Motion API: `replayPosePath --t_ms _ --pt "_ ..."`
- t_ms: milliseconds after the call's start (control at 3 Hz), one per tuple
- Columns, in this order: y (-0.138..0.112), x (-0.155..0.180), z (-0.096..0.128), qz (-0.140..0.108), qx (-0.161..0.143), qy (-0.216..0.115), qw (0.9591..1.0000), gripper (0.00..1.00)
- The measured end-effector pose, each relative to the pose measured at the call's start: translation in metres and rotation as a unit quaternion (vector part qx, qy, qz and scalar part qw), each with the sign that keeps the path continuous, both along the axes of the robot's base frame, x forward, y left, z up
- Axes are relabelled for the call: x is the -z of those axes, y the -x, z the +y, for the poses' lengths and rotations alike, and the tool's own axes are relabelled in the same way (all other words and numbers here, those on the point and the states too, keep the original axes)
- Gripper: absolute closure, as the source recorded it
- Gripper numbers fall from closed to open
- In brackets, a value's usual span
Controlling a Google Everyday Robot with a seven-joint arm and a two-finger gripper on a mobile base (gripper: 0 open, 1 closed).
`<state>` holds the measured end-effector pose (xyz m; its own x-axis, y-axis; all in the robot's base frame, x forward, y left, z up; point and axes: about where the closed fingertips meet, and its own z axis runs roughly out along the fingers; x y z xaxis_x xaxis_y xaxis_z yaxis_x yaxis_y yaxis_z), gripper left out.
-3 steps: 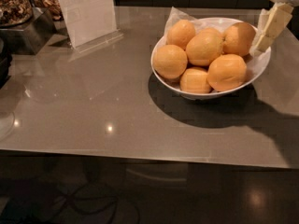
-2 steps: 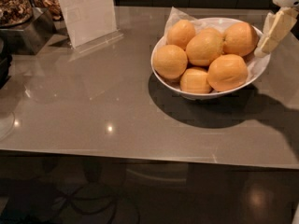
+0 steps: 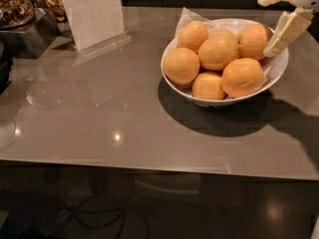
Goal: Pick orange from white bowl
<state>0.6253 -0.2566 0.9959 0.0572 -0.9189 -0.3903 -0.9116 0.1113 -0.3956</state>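
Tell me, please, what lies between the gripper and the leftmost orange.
Camera view: other oranges in the white bowl; gripper open at its right rim.

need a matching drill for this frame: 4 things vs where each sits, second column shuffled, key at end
Things
1. wide glossy white ceramic bowl
2. cream two-finger gripper
3. white paper sign in a clear stand
4. glass jar of brown bits

Places
A. top-left corner of the view
B. right half of the grey table, holding pale round oranges
C. top right, fingers open over the bowl's far-right rim
D. back of the table, left of the bowl

Pairs: 1-B, 2-C, 3-D, 4-A
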Motion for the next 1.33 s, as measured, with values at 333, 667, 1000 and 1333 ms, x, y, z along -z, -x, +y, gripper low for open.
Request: replayPosePath --t_ms 333,667,1000,1333 --pt "-0.003 0.002 0.001 0.0 0.0 0.001 1.0 0.26" --pt "-0.007 0.005 0.0 0.004 0.0 0.015 0.9999 0.09" --pt "-0.02 0.024 -0.006 0.007 -0.005 0.028 0.9996 0.11" --pt "-0.021 0.031 -0.007 0.009 -0.006 0.023 0.9997 0.12"
